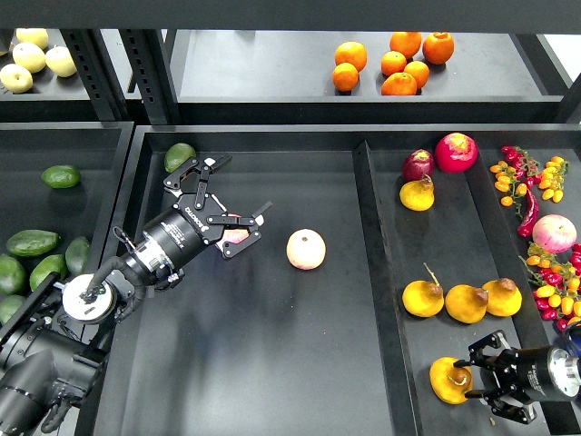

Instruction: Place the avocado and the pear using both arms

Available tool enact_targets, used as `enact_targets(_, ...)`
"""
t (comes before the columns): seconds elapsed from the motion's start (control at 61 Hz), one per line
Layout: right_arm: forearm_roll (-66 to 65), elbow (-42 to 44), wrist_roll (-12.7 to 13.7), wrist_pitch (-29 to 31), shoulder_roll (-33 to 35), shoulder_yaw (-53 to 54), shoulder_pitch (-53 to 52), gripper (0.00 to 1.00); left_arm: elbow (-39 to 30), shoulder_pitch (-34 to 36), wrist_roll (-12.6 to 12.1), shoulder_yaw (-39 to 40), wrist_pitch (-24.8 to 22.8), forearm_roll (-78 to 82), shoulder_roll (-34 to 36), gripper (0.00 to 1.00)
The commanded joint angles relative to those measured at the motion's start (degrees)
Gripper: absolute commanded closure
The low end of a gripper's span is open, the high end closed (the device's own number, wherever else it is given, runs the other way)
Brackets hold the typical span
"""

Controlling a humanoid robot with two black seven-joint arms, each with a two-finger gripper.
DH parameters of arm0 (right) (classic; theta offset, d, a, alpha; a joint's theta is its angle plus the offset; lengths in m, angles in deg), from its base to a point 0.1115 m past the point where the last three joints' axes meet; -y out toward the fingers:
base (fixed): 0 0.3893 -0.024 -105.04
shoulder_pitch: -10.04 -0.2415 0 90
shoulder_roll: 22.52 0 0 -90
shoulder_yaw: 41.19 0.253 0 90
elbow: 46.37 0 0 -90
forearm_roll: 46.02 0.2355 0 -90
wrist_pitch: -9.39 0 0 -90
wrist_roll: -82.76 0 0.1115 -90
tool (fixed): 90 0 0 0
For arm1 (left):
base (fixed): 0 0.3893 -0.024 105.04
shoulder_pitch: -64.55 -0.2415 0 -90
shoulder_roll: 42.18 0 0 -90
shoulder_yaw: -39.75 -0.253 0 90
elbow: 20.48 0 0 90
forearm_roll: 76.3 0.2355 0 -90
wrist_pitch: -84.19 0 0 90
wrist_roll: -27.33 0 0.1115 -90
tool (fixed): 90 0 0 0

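**Both tools spread, one above the middle tray, one at a pear**

The left tool reached in over the wide middle tray, its two fingers spread wide and gripping nothing. A pink-and-yellow apple lay partly hidden under its lower finger; whether the finger touched it could not be told. A second apple sat alone just to the right, clear of the tool.

An avocado rested in the upper left corner of the same tray, beside the tool's upper finger but apart from it. More avocados lay in the left compartment: one by itself higher up, and a cluster near the arm's base.

The right tool came in from the lower right over the right tray. Its fingers stood apart on either side of a pear at the near end of that tray; the fingers seemed close to the fruit, but a firm grip was not evident. Three more pears lay in a row above it, and another sat farther back beside a dark red fruit and a pink one.

Small yellow and red tomatoes lined the right edge. On the back shelf sat oranges and, at left, pale yellow fruits.
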Motion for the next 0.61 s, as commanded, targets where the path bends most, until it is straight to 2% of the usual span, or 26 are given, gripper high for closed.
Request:
enact_targets(0.0, 0.63, -1.35, -0.02, -0.01, 0.71, 0.33, -0.4, 0.13, 0.04, 0.0, 0.0, 0.09, 0.0, 0.0, 0.0, 0.02)
enact_targets(0.115, 1.68, -2.76, -0.02, -0.01, 1.76, 3.14, -0.58, 0.07, 0.04, 0.0, 0.0, 0.36, 0.0, 0.0, 0.0, 0.02)
enact_targets(0.591, 13.9, -2.94, -0.02, -0.01, 1.94, 12.2, -5.77, 0.07, 1.18, -0.44, 0.0, 1.41, 0.0, -0.09, 0.0, 0.02)
